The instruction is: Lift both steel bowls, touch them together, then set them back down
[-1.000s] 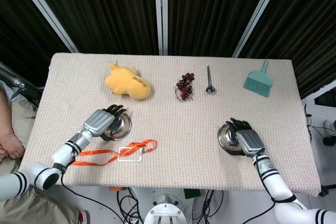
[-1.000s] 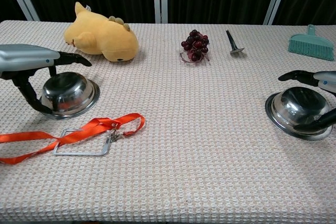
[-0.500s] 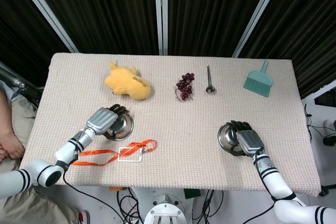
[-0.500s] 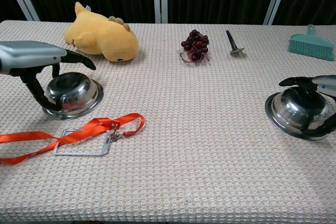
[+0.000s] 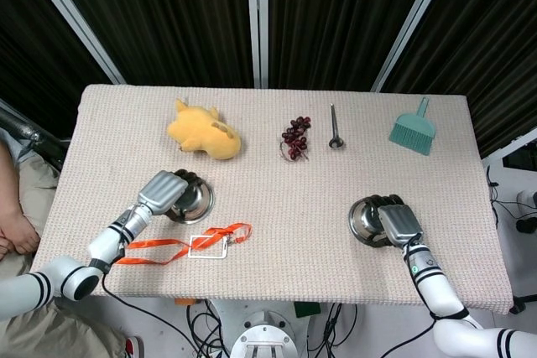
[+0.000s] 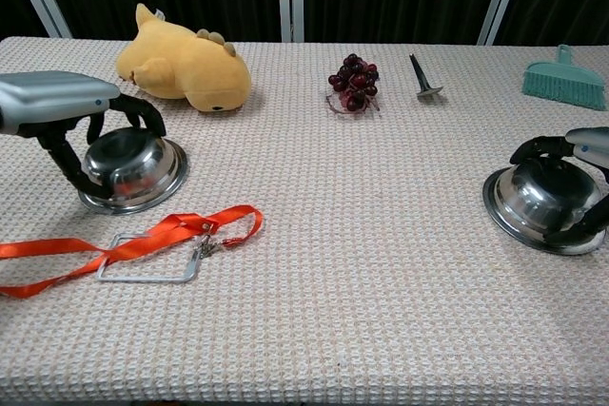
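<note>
Both steel bowls sat upside down on the desk [image 6: 314, 263]. The left hand [image 6: 57, 102] curled over the left bowl [image 6: 133, 170] near the left edge, grasping it; the right hand [image 6: 585, 154] gripped the right bowl [image 6: 538, 202] near the right edge.

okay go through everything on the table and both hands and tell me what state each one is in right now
Left bowl: upside down on the table.
Right bowl: upside down on the table.
Left hand: fingers curled over the left bowl.
Right hand: fingers curled over the right bowl.
Plush: lying down.
Lanyard: lying flat.
Brush: lying flat.
</note>
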Tool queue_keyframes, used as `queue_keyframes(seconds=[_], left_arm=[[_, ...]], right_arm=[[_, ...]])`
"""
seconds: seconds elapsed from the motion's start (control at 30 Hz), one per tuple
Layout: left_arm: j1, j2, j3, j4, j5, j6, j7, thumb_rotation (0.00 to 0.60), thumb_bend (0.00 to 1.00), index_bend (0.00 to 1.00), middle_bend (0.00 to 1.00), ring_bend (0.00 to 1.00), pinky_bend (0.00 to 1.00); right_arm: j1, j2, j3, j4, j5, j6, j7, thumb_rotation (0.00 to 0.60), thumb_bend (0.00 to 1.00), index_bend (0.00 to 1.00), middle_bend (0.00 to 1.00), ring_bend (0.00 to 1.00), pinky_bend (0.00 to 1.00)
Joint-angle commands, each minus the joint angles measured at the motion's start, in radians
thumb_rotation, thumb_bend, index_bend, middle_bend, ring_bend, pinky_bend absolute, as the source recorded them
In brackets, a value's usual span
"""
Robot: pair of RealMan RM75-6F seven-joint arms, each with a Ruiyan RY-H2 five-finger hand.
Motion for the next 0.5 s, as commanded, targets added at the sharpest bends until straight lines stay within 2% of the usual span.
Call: queue_keyframes(seconds=[0.03,0.17,0.27,0.37,0.5], left_arm=[[0.017,-0.002,-0.008,0.001,0.008,0.035,-0.032,0.6,0.06,0.58,0.51,0.3,0.56],[0.039,0.018,-0.022,-0.011,0.019,0.088,-0.095,0.6,0.06,0.61,0.53,0.33,0.57],[0.071,0.047,-0.048,-0.033,0.024,0.16,-0.184,0.6,0.06,0.61,0.53,0.34,0.57],[0.113,0.069,-0.088,-0.05,0.025,0.259,-0.31,0.6,0.06,0.61,0.54,0.35,0.58],[0.165,0.06,-0.157,-0.062,0.018,0.393,-0.523,0.6,0.06,0.62,0.55,0.35,0.58]], right_arm=[[-0.007,-0.012,0.001,0.009,-0.02,0.019,0.0,0.6,0.4,0.58,0.43,0.37,0.27],[-0.017,-0.011,0.006,0.01,-0.058,0.05,0.028,0.6,0.45,0.7,0.51,0.44,0.29],[-0.039,0.005,0.025,-0.001,-0.119,0.104,0.104,0.6,0.46,0.74,0.54,0.47,0.29],[-0.067,0.023,0.057,-0.002,-0.231,0.191,0.263,0.6,0.47,0.77,0.56,0.49,0.29],[-0.095,0.0,0.12,0.038,-0.345,0.316,0.548,0.6,0.48,0.8,0.58,0.51,0.32]])
